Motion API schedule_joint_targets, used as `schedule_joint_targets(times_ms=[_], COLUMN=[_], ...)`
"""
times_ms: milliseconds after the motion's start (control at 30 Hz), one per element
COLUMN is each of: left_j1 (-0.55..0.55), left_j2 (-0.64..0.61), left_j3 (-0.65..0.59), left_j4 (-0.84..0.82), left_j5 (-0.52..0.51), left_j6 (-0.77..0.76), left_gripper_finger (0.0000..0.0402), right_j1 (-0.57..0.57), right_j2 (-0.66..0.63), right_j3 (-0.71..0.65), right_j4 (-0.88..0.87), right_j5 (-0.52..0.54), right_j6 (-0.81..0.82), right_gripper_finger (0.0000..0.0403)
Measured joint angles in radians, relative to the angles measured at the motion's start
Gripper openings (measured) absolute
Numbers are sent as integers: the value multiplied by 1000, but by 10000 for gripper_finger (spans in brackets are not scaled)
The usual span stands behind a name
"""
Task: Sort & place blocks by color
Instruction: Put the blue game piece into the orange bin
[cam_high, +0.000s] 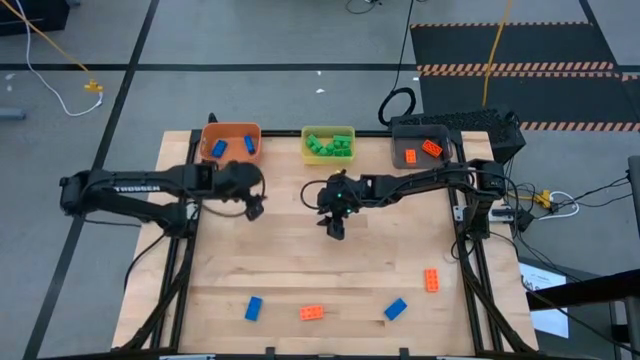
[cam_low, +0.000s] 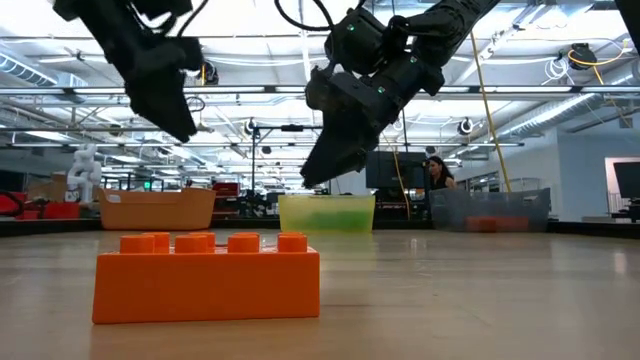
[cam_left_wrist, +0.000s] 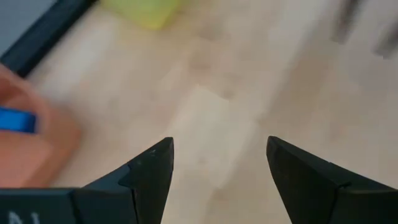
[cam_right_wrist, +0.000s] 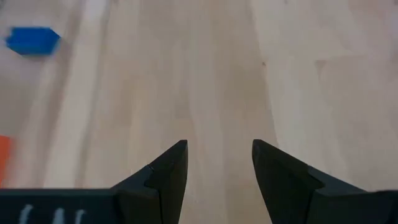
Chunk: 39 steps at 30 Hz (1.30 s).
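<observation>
Two blue blocks (cam_high: 233, 147) lie in the orange bin (cam_high: 231, 128), green blocks (cam_high: 329, 146) in the yellow bin (cam_high: 328, 131), and two orange blocks (cam_high: 431, 148) in the grey bin (cam_high: 410, 156). Loose on the table near its front edge are a blue block (cam_high: 253, 308), an orange block (cam_high: 311, 312), another blue block (cam_high: 396, 309) and another orange block (cam_high: 431, 280). My left gripper (cam_high: 256, 208) hangs open just in front of the orange bin, nothing between its fingers (cam_left_wrist: 152, 163). My right gripper (cam_high: 335, 230) stands open over the table's middle, also empty.
The three bins stand in a row along the table's far edge. The wooden tabletop (cam_high: 330, 270) between the grippers and the loose blocks is bare. In the low view a person (cam_low: 437, 172) shows in the room behind the table.
</observation>
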Motion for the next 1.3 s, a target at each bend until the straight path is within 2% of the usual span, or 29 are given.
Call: schedule_joint_targets(times_ms=[133, 233, 400, 600, 733, 833, 1000, 1167, 1300], left_j1=[-152, -265, -436, -589, -676, -734, -790, -814, -824], left_j2=[0, 0, 29, 113, 194, 263, 386, 516, 611], left_j3=[0, 0, 0, 2, 35, 97, 231, 290, 316], left_j4=[3, 17, 15, 18, 11, -8, -131, -179, -175], left_j5=[10, 44, 67, 93, 134, 139, 143, 256, 328], left_j6=[-66, -143, -300, -530, -670, -749, -912, -1101, -1168], left_gripper_finger=[257, 257, 257, 257, 257, 257, 257, 257, 257], right_j1=[-1, -2, 27, 78, 106, 114, 114, 114, 109], right_j2=[0, -5, -51, -68, -67, -67, -67, -67, -67], right_j3=[0, -1, 0, 0, 0, 0, 0, 0, 0], right_j4=[-88, -95, -5, 40, 36, 38, 36, 28, 16], right_j5=[128, 158, 140, -7, -13, -13, -12, -12, -12], right_j6=[-41, -88, -128, -121, -119, -99, -63, -70, -76], right_gripper_finger=[171, 171, 171, 171, 171, 171, 171, 171, 171])
